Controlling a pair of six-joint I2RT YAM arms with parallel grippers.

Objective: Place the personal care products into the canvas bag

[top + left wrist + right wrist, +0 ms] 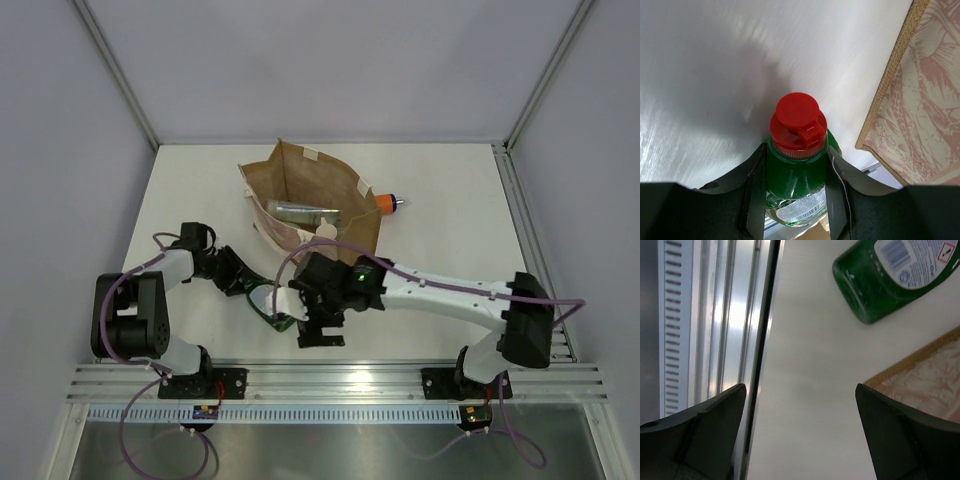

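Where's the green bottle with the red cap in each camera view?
Top external: green bottle lower centre-left, just below the canvas bag.
Left wrist: bottom centre, inside the left gripper.
Right wrist: top right corner, base end showing.
Shared landmark: the canvas bag, right beside the bottle in every view.

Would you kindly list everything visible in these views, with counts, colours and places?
canvas bag: one, tan-brown, mid-table, open.
silver-grey tube: one, inside the bag.
cream-capped item: one, pale, inside the bag, unclear.
orange bottle: one, on the table beside the bag's right side.
green bottle: one, red cap, in the left gripper.
table: one, white.
rail: one, silver, near edge.
left gripper: one, black, shut on the green bottle.
right gripper: one, black, open, empty, over the table.
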